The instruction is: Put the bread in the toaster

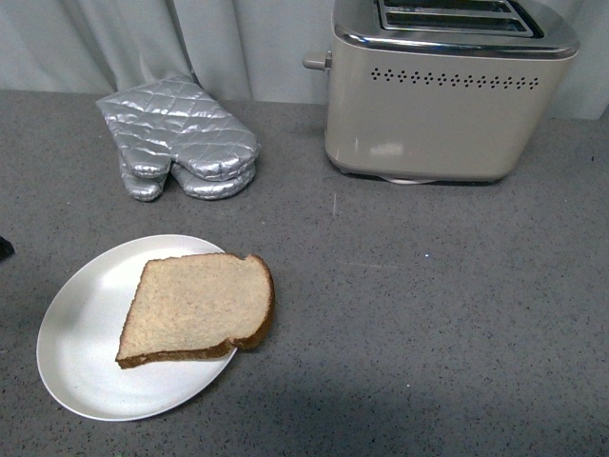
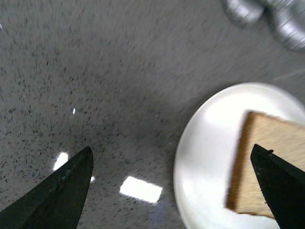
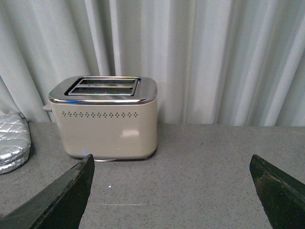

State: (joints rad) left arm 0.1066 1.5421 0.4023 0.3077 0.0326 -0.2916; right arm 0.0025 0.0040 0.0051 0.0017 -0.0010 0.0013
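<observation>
On white plate point(image 1: 86, 352) in front of toaster point(image 1: 438, 124): bread point(image 1: 195, 305), ungrasped. Left tool point(image 2: 170, 149) spread wide (right tool point(image 3: 171, 157) likewise); next: descend, pinch slice.

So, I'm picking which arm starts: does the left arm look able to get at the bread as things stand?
Probably yes: the left arm's fingers are open near the plate, the bread lies uncovered on it, and nothing stands between; the oven mitts sit apart.

Glossy chrome-topped toaster point(image 1: 438, 105), quilted metallic mitts point(image 1: 181, 138), speckled polished counter point(image 1: 428, 314).
</observation>
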